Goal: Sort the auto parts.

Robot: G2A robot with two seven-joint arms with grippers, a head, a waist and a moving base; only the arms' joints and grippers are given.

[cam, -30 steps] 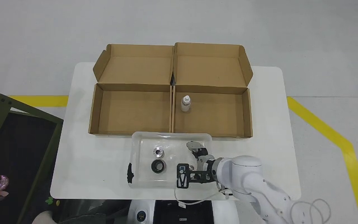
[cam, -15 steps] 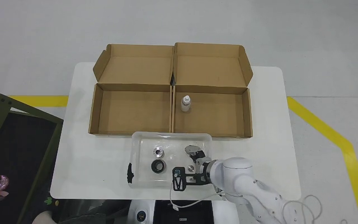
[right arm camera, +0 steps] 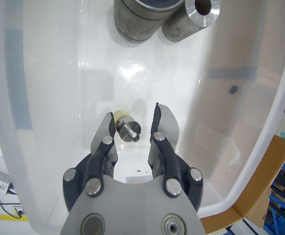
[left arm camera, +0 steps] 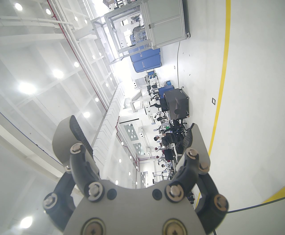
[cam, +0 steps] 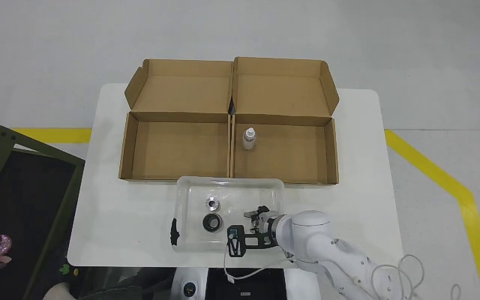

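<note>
Stud (right arm camera: 128, 130) lies on the floor of the tray (cam: 182, 217), which sits at the lower middle of the top view. The right tool (right arm camera: 133, 123) is lowered into the tray with its fingers spread on either side of the stud: one finger (right arm camera: 110, 124) is just beside it, the other apart. A bushing (right arm camera: 138, 20) and a sleeve (right arm camera: 191, 20) lie side by side farther along the tray. The left tool (left arm camera: 131, 131) points out at the room, fingers wide apart. Two open boxes (cam: 176, 146) stand side by side at mid-frame on the desk (cam: 105, 210). A bottle (cam: 250, 139) stands upright in the right-hand box.
</note>
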